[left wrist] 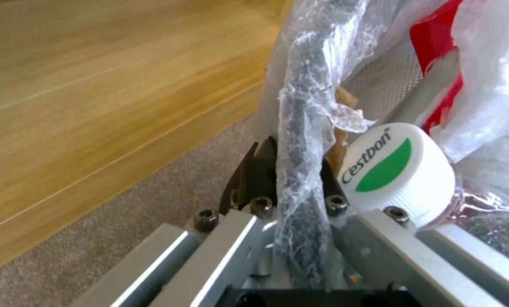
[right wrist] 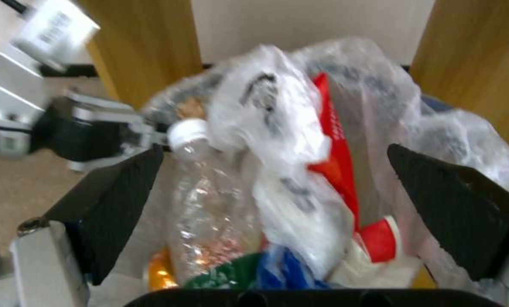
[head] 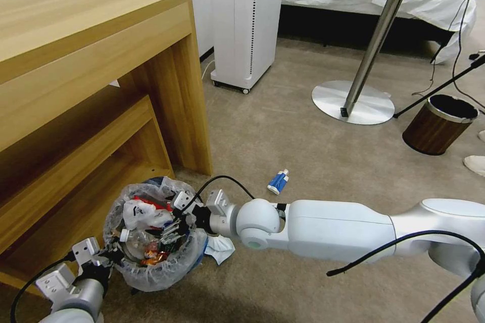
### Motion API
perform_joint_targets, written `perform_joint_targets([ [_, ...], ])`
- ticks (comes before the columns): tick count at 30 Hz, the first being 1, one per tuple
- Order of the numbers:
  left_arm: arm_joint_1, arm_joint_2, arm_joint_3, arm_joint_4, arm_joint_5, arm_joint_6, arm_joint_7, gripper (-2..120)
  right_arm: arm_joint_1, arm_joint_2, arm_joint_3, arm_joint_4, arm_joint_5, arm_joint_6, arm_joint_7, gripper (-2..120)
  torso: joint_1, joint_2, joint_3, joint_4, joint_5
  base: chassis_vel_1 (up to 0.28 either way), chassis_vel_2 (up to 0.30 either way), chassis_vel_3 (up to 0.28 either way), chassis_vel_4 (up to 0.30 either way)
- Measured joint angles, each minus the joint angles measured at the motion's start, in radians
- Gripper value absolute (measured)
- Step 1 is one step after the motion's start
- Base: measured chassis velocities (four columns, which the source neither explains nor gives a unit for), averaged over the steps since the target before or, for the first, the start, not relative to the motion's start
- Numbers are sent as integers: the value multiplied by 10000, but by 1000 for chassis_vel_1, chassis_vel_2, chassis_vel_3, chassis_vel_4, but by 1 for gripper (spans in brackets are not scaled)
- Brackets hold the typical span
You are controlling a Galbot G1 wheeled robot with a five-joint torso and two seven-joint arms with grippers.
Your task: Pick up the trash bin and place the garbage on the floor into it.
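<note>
The trash bin (head: 151, 277), blue with a crinkly whitish bag, is at the lower left beside the wooden desk. My left gripper (head: 113, 255) is shut on its bagged rim (left wrist: 300, 106), which runs between the fingers (left wrist: 254, 170). My right gripper (head: 177, 227) hangs open over the bin's mouth, its black fingers (right wrist: 117, 200) spread wide with nothing between them. Inside lie a clear bottle (right wrist: 209, 213) with a white green-marked cap (left wrist: 399, 170), a red wrapper (right wrist: 334, 149) and white plastic. On the floor (head: 303, 151), a blue-white packet (head: 278, 181) lies past my right forearm. Crumpled white paper (head: 220, 248) touches the bin's side.
The wooden desk (head: 101, 60) with its low shelf stands close on the left. A white tower unit (head: 247, 20) is behind. A round table's metal base (head: 353, 103) and a brown wood-grain bin (head: 439, 123) stand at the right, with open carpet between.
</note>
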Motion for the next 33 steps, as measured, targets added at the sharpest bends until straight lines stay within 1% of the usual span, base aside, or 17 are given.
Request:
perform_joint_targets([
  [8,-29,189,-181,119,-171,46,-63,1,-170,-209,186,319,-18,255,-160,100,0,0,0,0,0,0,0,0,0],
  [16,-57,305,-298,259,-287,80,-103,1,-333,-532,702,606,-76,475,-349,100,0,0,0,0,1,0,0,0,0],
  [19,-55,351,-346,304,-310,95,-127,1,-511,-779,1158,759,-125,565,-438,100,0,0,0,0,0,0,0,0,0],
  [20,-55,351,-346,304,-310,95,-127,1,-511,-779,1158,759,-125,565,-438,100,0,0,0,0,0,0,0,0,0],
  [23,-53,365,-359,304,-331,110,-158,1,-797,-1089,1883,972,-130,595,-466,100,-1,0,0,0,1,0,0,0,0],
  [24,-53,365,-359,304,-331,110,-158,1,-797,-1089,1883,972,-130,595,-466,100,-1,0,0,0,1,0,0,0,0],
  [26,-56,372,-358,319,-334,118,-171,1,-1005,-1333,2382,1172,-124,602,-434,100,0,0,0,0,1,0,0,0,0],
  [27,-56,372,-358,319,-334,118,-171,1,-1005,-1333,2382,1172,-124,602,-434,100,0,0,0,0,1,0,0,0,0],
  [33,-110,341,-311,394,-303,121,-176,1,-1477,-1790,3154,1649,-115,632,-149,100,0,0,1,0,1,0,0,0,0],
])
